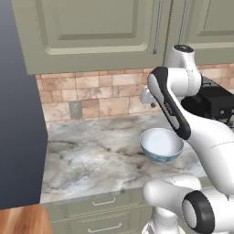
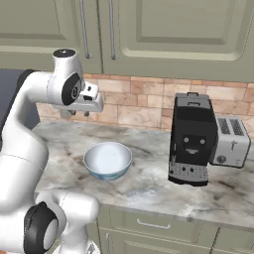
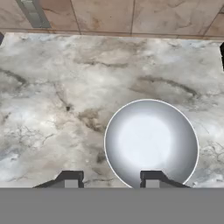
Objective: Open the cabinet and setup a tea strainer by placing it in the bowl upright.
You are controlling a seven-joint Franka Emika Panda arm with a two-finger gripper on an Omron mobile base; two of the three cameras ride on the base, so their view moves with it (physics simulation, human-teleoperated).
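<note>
The gripper (image 3: 108,180) is seen at the bottom edge of the hand view with its two dark tips standing apart and nothing held between them. The bowl (image 3: 151,143) is found at lower right of that view, resting on the marble counter (image 3: 65,87). In the right base view the cabinet (image 2: 149,34) is shown closed along the top, with the coffee machine (image 2: 191,139) and toaster (image 2: 230,141) placed at right

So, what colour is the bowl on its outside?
Pale blue with a pattern on the bowl, white inside; the left base view shows it best.
</note>
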